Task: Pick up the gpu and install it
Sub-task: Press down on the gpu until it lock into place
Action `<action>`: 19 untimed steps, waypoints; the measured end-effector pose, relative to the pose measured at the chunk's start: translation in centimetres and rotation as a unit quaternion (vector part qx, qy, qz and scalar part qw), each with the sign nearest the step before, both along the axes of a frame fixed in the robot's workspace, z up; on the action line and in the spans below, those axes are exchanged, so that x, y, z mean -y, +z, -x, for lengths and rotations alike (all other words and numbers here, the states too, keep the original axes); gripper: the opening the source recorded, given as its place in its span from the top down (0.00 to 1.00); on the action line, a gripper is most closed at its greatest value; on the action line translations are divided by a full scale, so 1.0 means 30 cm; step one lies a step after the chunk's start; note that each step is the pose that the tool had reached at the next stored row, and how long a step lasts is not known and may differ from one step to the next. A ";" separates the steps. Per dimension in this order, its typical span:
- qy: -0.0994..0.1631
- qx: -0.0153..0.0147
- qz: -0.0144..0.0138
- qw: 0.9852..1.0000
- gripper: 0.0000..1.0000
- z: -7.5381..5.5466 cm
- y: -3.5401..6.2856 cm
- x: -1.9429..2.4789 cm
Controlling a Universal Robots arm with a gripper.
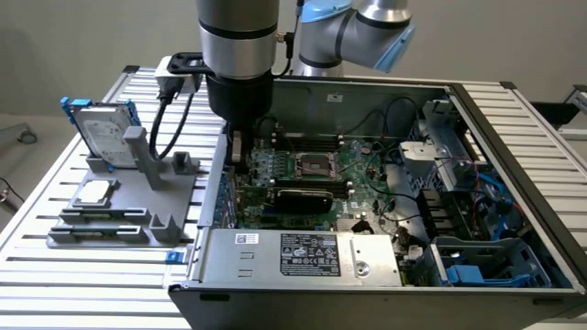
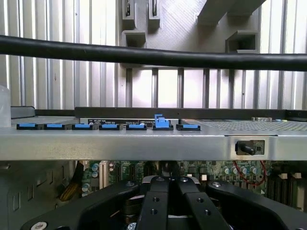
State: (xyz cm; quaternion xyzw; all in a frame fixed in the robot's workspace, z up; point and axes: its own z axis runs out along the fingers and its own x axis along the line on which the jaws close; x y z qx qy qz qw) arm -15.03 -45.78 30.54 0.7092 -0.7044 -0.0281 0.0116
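Slatted metal table with open computer case; gripper fully closed, empty, above motherboard; gpu seated.

A plain, evenly lit grey wall rises behind the gripper, beyond a worktable of ribbed aluminium slats spreading beneath and to both sides of it; pale floor shows past the table's edge.
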 end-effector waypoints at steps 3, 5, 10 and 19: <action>0.001 0.000 0.003 1.000 0.89 0.001 -0.002 0.000; 0.003 0.000 0.004 1.000 0.89 0.001 -0.004 0.000; 0.004 0.000 0.005 1.000 0.89 0.002 -0.007 0.000; 0.004 0.000 0.005 1.000 0.89 0.004 -0.012 0.000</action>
